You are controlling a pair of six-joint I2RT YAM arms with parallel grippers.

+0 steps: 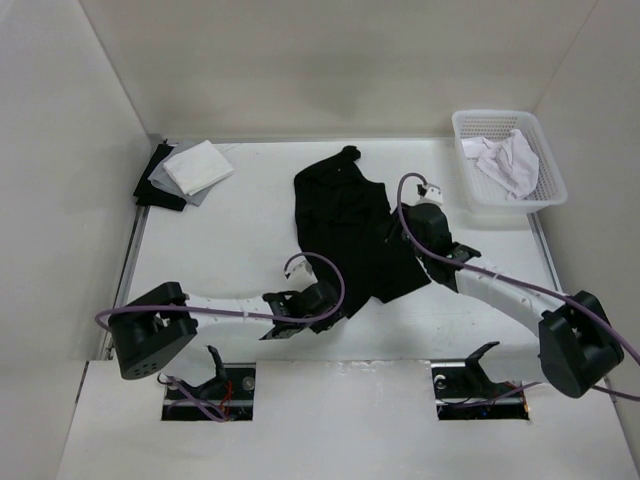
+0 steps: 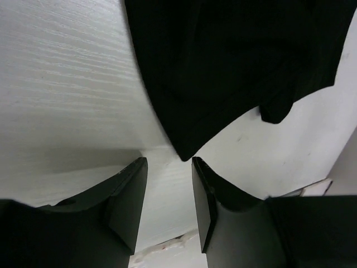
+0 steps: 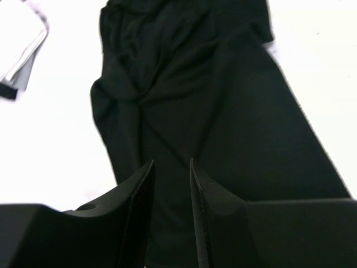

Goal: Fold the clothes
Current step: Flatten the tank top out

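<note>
Top external view: clothes point(image 1: 345, 215), one black short-sleeved garment, lie mid-desk point(image 1: 240, 240), rumpled, partly bunched, not folded. The long axis runs from the far edge toward the near right. All places below are relative to the clothes.

Left end effector point(image 2: 167, 162): at the near-left hem corner, low over bare desk. Fingers apart, nothing between them. In the left wrist view the pointed hem corner sits just ahead of the fingertips, not touching. A small fabric flap hangs off the hem to the right of that corner.

Right end effector point(image 3: 171, 162): above the right half of the clothes. Fingers apart with a narrow gap, black fabric showing under and beyond the gap. No fabric visibly pinched; cannot tell if the tips touch the cloth. The right wrist view shows creases gathered toward the far-left part of the garment, with a smoother panel on the right.

Basket point(image 1: 480, 205): white plastic, right of the clothes and slightly farther back, apart from them. White garment point(image 1: 510, 160) is crumpled inside it.

Fabric squares point(image 1: 197, 165): white on grey on a dark piece, stacked loosely, left of the clothes at the far-left desk corner, well apart.

Both arms reach in from the near edge, the left arm's wrist near the hem and the right arm's wrist over the right edge of the clothes.
</note>
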